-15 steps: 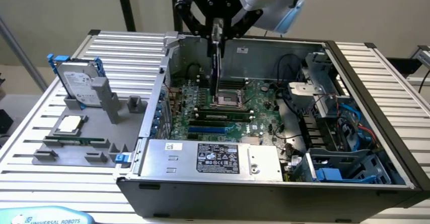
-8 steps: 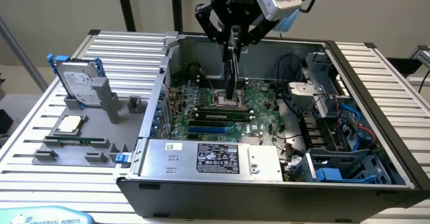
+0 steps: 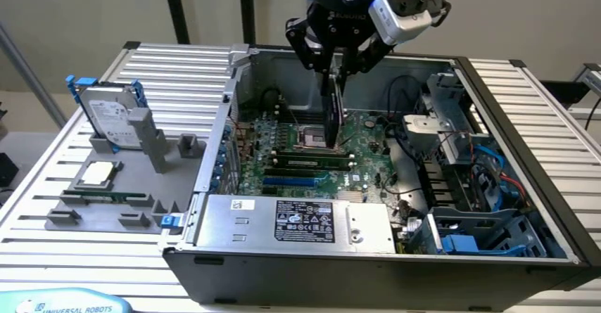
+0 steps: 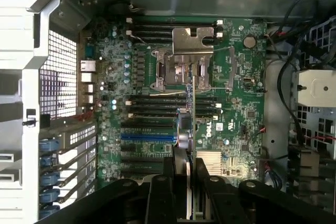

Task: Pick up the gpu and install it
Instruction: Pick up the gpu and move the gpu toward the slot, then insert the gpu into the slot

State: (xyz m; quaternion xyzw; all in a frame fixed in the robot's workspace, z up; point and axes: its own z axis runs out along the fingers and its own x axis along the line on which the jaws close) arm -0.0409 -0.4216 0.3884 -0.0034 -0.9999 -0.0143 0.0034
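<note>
Graphics card (image 3: 333,112): thin, stiff, light, likely fragile; hung edge-on over the motherboard (image 3: 368,136) inside the case (image 3: 376,279). Gripper (image 3: 336,74) was clamped on its upper edge, judged the safest hold.

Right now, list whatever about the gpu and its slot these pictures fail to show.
- gpu faces: wrist view, the card is edge-on.
- Its upper part: both views, clamped inside the end effector.
- Whether its bottom edge touches the motherboard: exterior view, dark card against dark parts.
</note>
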